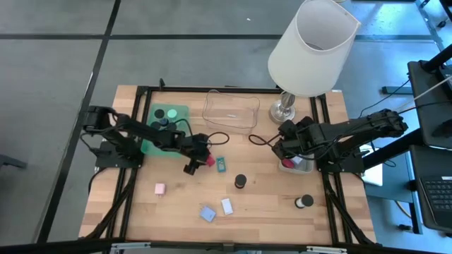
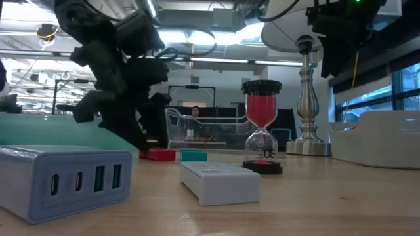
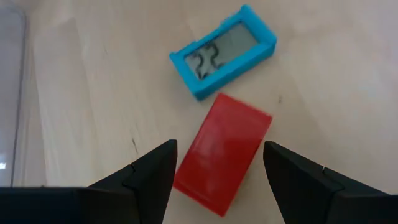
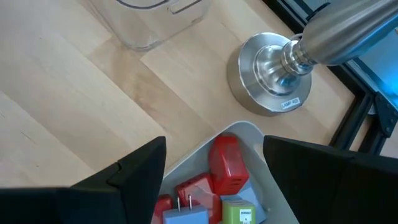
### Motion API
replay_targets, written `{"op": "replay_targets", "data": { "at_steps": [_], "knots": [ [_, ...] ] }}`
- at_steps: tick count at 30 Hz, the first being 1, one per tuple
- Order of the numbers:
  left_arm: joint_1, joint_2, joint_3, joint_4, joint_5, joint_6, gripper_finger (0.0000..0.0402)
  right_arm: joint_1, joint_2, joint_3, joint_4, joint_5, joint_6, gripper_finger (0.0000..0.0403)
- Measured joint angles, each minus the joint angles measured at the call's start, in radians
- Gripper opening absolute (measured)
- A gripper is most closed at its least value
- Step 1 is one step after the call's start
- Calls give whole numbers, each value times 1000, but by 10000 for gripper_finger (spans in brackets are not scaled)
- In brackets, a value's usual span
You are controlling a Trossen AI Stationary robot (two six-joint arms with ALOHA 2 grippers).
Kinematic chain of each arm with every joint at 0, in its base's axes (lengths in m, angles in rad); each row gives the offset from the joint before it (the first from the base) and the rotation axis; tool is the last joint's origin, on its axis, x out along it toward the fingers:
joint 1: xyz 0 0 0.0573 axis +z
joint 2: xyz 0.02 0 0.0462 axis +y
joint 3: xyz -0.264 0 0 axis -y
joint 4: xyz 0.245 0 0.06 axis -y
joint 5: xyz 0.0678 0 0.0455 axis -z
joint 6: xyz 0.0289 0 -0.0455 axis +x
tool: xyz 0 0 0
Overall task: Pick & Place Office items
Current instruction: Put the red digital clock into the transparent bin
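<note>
Left gripper (image 1: 200, 161) is positioned mid-table, just in front of the green tray (image 1: 150, 133). Its fingers (image 3: 152, 177) are spread, nothing gripped. A red block (image 3: 222, 152) is seen between them in the left wrist view, flat on the wood; contact with either finger cannot be told. A light-blue clock-like piece (image 3: 224, 51) reading "22" is placed just beside the red block's far end, lying flat.

Right gripper (image 1: 284, 156) is held over the white tray (image 4: 249, 132) at the table's right side, near the lamp base (image 4: 271, 73). Its fingers (image 4: 140, 174) are apart, nothing held. Red plug-type pieces (image 4: 226, 160), a light-blue one (image 4: 183, 214) and a green one (image 4: 239, 211) are seen inside that tray.

Other items, located in the high view:
- black discs (image 1: 166, 118) in the green tray
- black cylinder (image 1: 241, 181) mid-table
- a sand timer (image 2: 262, 126), red sand, shown upright in the low view
- pink block (image 1: 160, 189) left front
- light-blue block (image 1: 207, 213) and pale block (image 1: 227, 206) near the front edge, just beside each other
- black-and-white piece (image 1: 304, 202) right front

Clear tray (image 1: 229, 109) is placed at the back, between green tray and lamp.
</note>
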Motion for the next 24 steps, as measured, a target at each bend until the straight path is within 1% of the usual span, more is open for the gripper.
{"op": "replay_targets", "data": {
  "at_steps": [9,13,16,20,24],
  "knots": [
    [25,74,3,25,19,18,237,0,0,0,18,14,-21,274],
    [26,74,3,28,38,-7,232,0,0,0,18,14,-29,274],
    [26,63,2,25,49,-56,208,0,0,0,18,14,-43,274],
    [24,44,-1,11,56,-98,155,0,0,0,18,14,-46,274],
    [23,4,-2,20,56,-133,151,0,0,0,18,14,-62,274]
  ]
}}
